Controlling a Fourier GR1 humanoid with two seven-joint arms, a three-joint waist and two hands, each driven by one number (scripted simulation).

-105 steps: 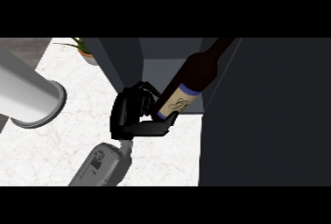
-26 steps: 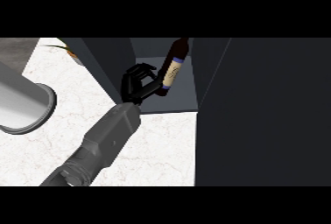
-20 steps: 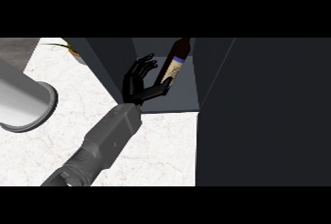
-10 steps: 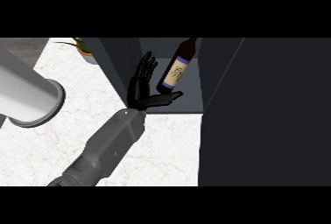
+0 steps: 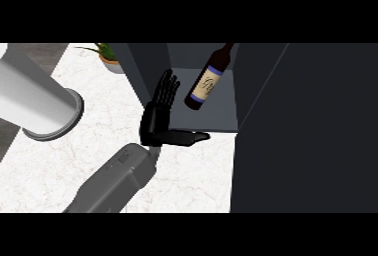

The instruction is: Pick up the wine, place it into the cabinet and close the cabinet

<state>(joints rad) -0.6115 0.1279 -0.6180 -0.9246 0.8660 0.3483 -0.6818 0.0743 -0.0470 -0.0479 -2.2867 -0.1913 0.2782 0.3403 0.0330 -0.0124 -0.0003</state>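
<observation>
The wine bottle (image 5: pixel 207 85) is dark, with a pale label and blue bands. It stands inside the open grey cabinet (image 5: pixel 220 119), its neck slanting up and to the right in the picture. My left hand (image 5: pixel 156 122) is just left of the bottle at the cabinet's opening. It is open, with straight fingers pointing up the picture and the thumb stretched right along the cabinet's front edge. A narrow gap separates the fingers from the bottle. The right hand does not show.
The cabinet's dark door (image 5: pixel 310 130) stands open and fills the right side of the view. A big grey cylinder (image 5: pixel 40 102) lies at the left on the white marble counter (image 5: pixel 184 175). A potted plant (image 5: pixel 109 59) stands at the back left.
My left hand was curled round the bottle. It has since opened and drawn a little left and back. The bottle stays in the cabinet on its own.
</observation>
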